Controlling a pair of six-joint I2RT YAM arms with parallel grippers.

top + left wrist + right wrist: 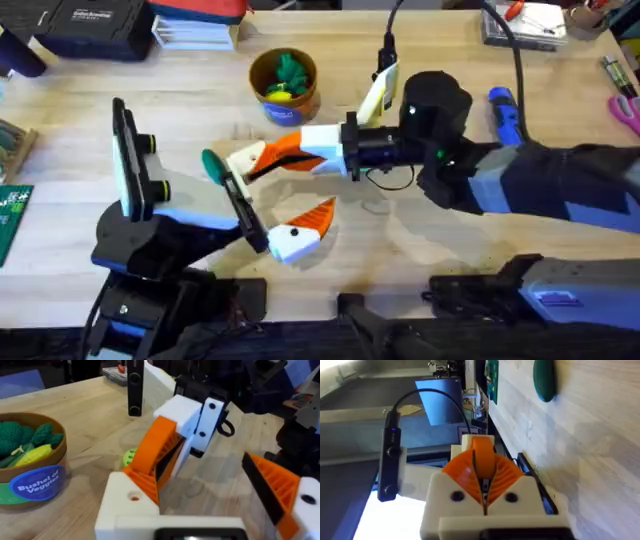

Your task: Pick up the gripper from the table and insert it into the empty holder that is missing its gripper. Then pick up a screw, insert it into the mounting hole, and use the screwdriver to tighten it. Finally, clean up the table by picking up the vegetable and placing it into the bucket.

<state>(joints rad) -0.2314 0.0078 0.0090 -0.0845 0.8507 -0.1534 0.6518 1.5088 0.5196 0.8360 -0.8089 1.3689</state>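
A: Where's the orange tip (482,449)?

B: In the R gripper (275,158). Pads pinched tight together, tip poking out betw. them in the R wrist view. The arm reaches across the middle of the bench (420,250) from the right side.

A: And the white mount (122,510)?

B: It's one finger of the L gripper (290,190), near the bench centre. L wrist view shows a small hole in its face. Orange from the R gripper's end rests right against the mount's top. Can't tell if the tip is seated.

A: L gripper state?

B: Spread wide, holding nothing. Its other finger (280,490) carries its own orange ribbed pad and sits well apart from the mount. The R gripper comes in betw. the two.

A: Screwdriver (505,110)?

B: Blue, lying toward the far right of the bench, just beside the R arm, partly hidden by it. Not held.

A: Vegetable (213,165)?

B: Dark green, oblong, on the bare wood just left of the grippers, close by the L arm's black link. Also seen in the R wrist view, alone on the wood.

A: Bucket (285,85)?

B: Upright, toward the far edge around mid-bench. Leafy green toy (292,68) and a yellow piece (34,454) inside. Blue label reads "Bushel of Veggies". Apart from both grippers.

A: Else?

B: Pink scissors (625,105) at the right edge.
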